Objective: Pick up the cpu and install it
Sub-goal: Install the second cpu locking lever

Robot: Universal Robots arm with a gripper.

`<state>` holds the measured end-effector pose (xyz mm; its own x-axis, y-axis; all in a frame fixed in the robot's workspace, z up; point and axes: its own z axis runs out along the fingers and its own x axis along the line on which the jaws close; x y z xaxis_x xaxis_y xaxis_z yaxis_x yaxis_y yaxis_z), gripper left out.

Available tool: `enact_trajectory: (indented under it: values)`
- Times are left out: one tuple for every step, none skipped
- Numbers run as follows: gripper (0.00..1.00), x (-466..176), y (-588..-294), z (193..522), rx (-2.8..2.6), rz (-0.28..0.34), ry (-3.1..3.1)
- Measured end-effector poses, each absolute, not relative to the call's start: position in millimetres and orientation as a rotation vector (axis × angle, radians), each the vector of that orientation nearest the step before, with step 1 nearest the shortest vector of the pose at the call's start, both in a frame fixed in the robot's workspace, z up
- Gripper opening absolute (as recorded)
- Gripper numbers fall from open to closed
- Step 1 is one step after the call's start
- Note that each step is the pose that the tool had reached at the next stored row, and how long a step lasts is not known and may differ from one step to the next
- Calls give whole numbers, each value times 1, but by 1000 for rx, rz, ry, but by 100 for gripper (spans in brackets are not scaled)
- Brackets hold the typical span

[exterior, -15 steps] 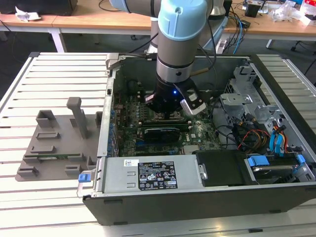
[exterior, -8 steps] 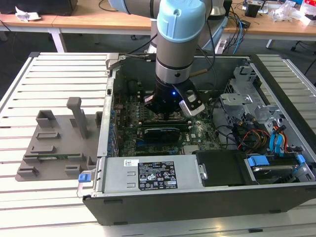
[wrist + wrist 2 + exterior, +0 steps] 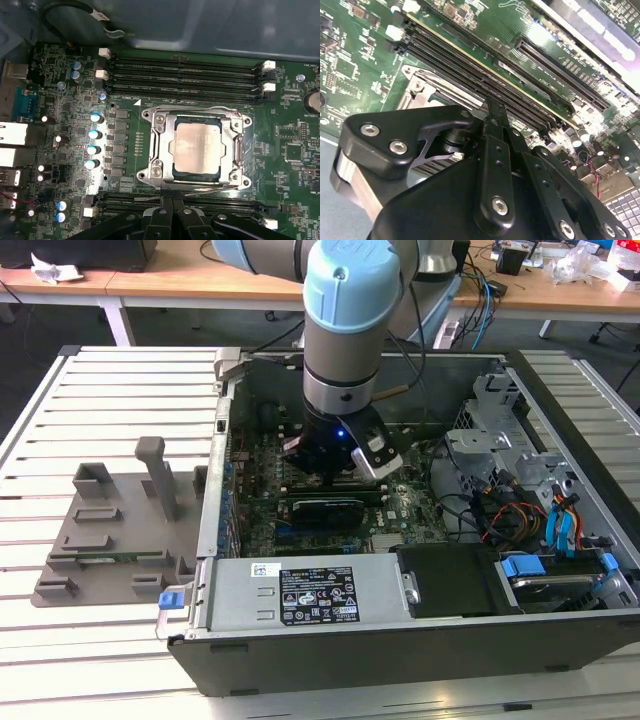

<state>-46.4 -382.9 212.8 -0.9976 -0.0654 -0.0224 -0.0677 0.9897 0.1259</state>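
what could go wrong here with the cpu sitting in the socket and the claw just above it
The cpu lies inside the socket frame. If it sits slightly askew, pressing on it could damage the socket beneath. The claw hangs close over the board, beside the memory slots, so a sideways drift might knock them. The wrist fills only part of the gap inside the computer case, leaving clearance at its sides.

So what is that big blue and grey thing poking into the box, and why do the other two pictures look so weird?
That is a robot arm. The box is an open computer case on a slatted table, seen by a camera standing nearby. The other two pictures come from small cameras riding on the arm's wrist, looking down at the green circuit board. The black metal parts are the arm's gripper, its fingers pressed together and holding nothing. The shiny square is the cpu, the computer's brain. It already sits inside its metal socket frame.
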Motion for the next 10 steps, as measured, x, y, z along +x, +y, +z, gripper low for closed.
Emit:
enact_trajectory:
  values:
    - [11, -49, -383, 212, -104, 198, 3115]
    - [11, -50, -383, 212, -104, 198, 3115]
    - [11, -53, -383, 211, -104, 198, 3115]
    - [11, -57, -383, 210, -104, 198, 3115]
    - [11, -59, -383, 209, -104, 198, 3115]
    - [11, -61, -383, 209, -104, 198, 3115]
    - [11, -63, -382, 209, -104, 198, 3115]
    - [11, -65, -382, 209, -104, 198, 3115]
    - [11, -67, -382, 208, -104, 199, 3115]
    - [11, -68, -381, 208, -104, 201, 3115]
